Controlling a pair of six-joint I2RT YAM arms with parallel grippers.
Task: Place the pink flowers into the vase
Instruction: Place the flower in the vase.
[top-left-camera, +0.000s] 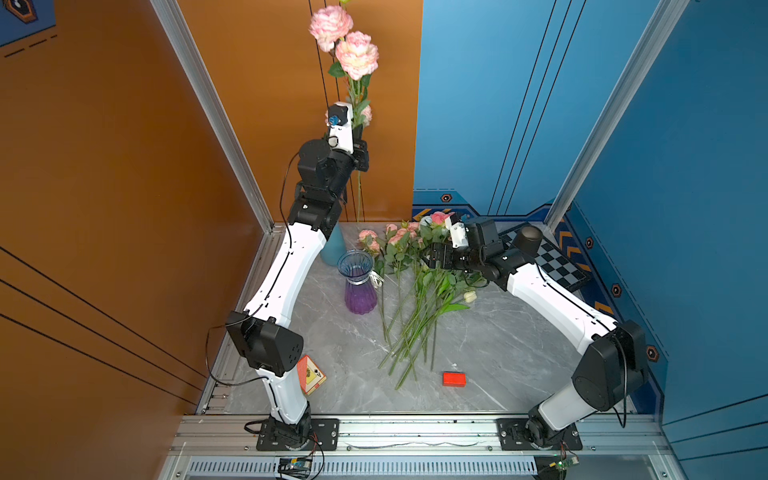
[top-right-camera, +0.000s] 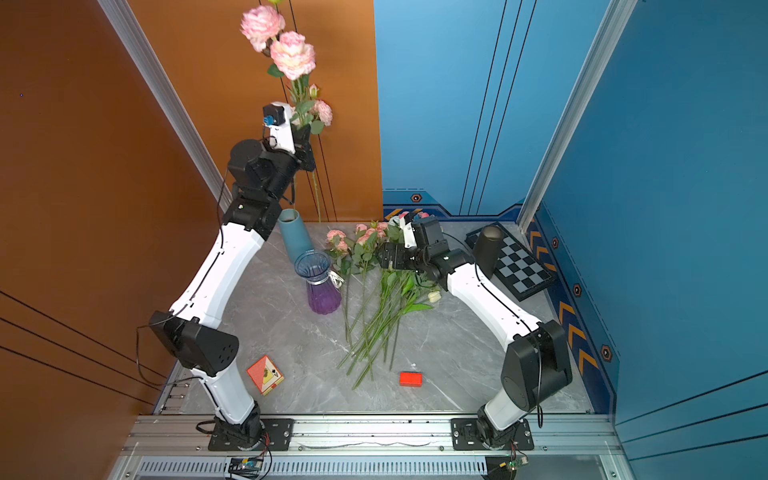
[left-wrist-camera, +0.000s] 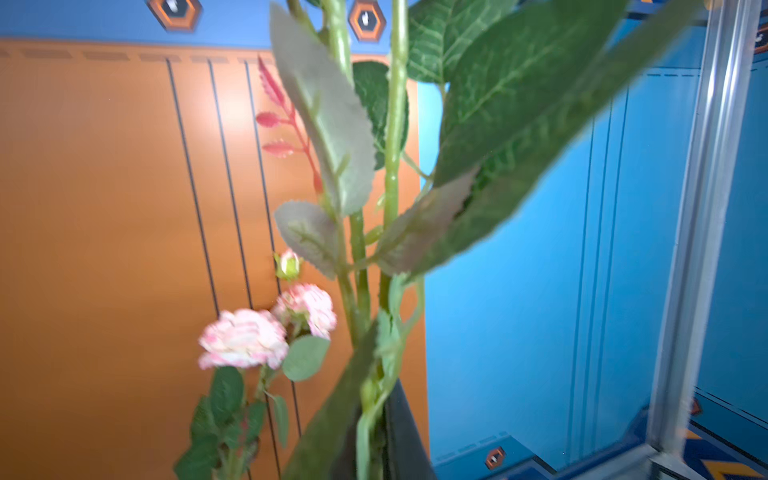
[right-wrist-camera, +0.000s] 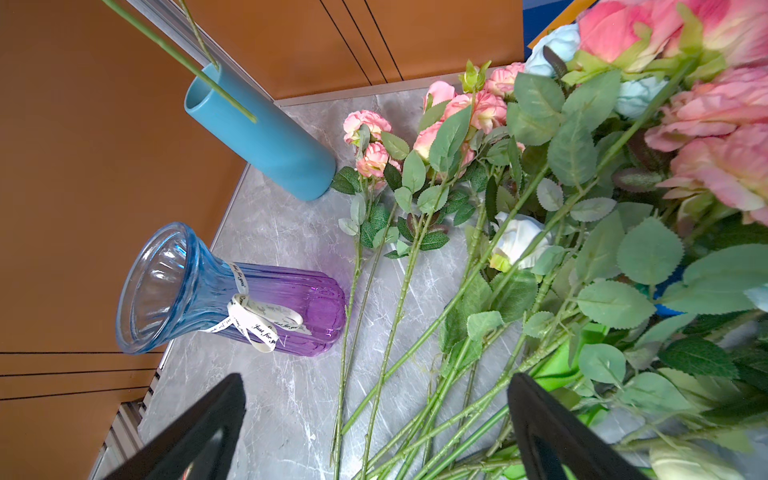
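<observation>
My left gripper is raised high by the orange wall, shut on the green stems of pink flowers whose ruffled heads stand above it. The wrist view shows the stems pinched between the dark fingers. The loose stem ends hang close to the mouth of a teal cylinder vase. A blue-and-purple glass vase with a ribbon stands beside it. More pink flowers lie in a pile on the table. My right gripper hovers open over their stems, holding nothing.
White flowers and pale blue flowers are mixed into the pile. A red block and a card box lie near the front. A chessboard with a black cylinder sits at the back right.
</observation>
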